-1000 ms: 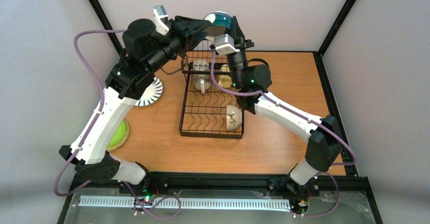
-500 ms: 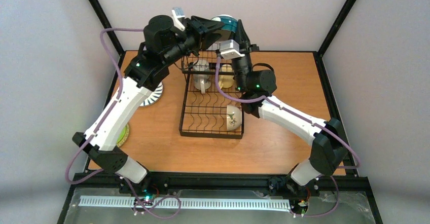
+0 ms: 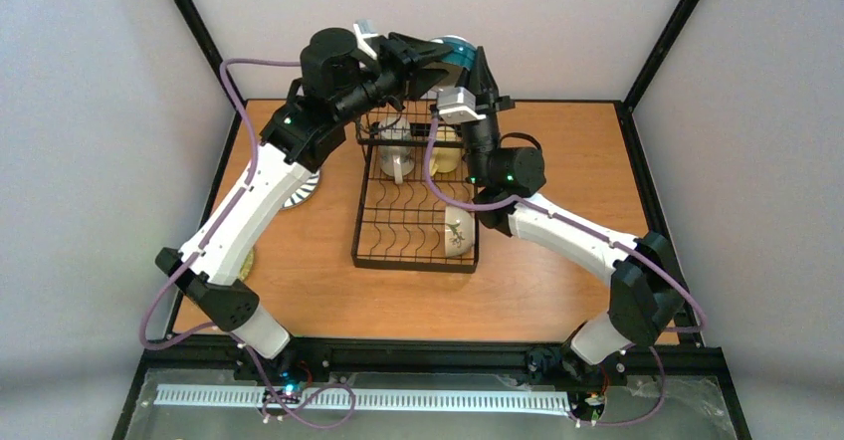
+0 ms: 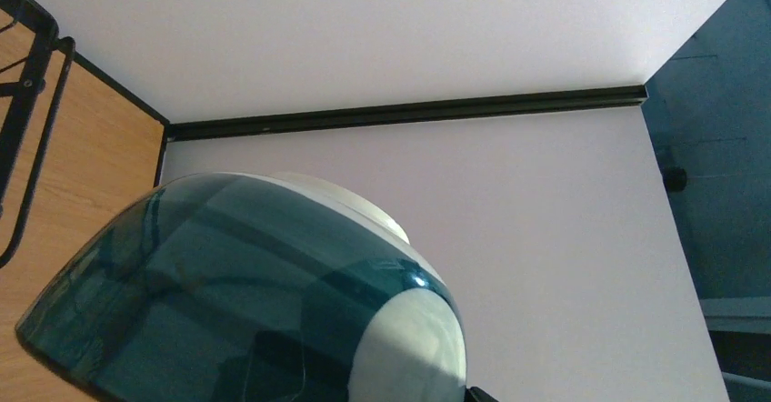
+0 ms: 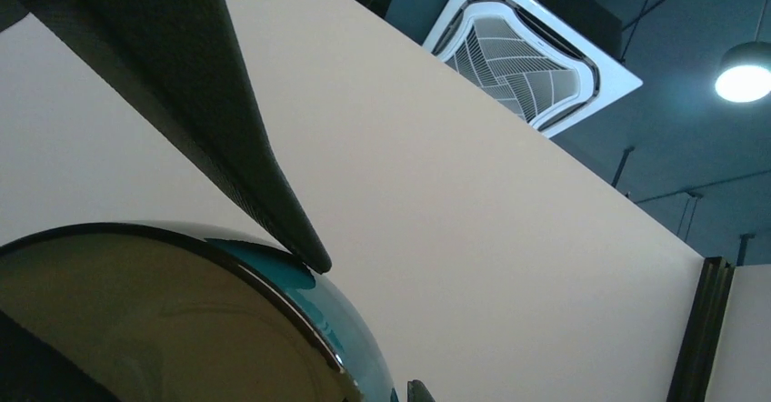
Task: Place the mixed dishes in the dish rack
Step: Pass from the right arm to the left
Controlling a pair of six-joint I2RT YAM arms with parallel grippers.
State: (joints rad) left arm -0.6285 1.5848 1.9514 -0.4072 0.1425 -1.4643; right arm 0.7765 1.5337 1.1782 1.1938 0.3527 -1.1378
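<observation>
Teal-and-white bowl (image 4: 227,293) is off the surface (image 3: 557,151), held in the air above the far end of the dish rack (image 3: 413,263), toward the far edge of the surface. The right end effector (image 3: 477,62) is closed on its rim. In the right wrist view one black finger (image 5: 209,120) lies against the teal outer wall just beside the dark rim, with the bowl's cream inside below it. The left end effector (image 3: 428,57) is spread wide open just beside the bowl, on its left. Contact cannot be judged from overhead. In the left wrist view the bowl fills the lower left as a glossy teal wall with a white patch, and the black tip of one of that end effector's own fingers shows at the bottom edge, just right of the bowl.

The rack sits mid-surface, its long axis running near to far. The taller basket section at the far end holds the cream mug (image 3: 396,158) on the left and the yellow mug (image 3: 445,151) on the right, side by side. The cream bowl (image 3: 458,231) stands on edge in the plate slots at the rack's near right corner.

The black-and-white striped plate (image 3: 302,183) lies flat on the surface left of the rack, toward the left edge, and the left arm covers most of it.

Obstructions: both wrists cross over the rack's far end and screen part of the basket section from above. The right arm's purple cable (image 3: 426,156) hangs across the basket between the two mugs.
</observation>
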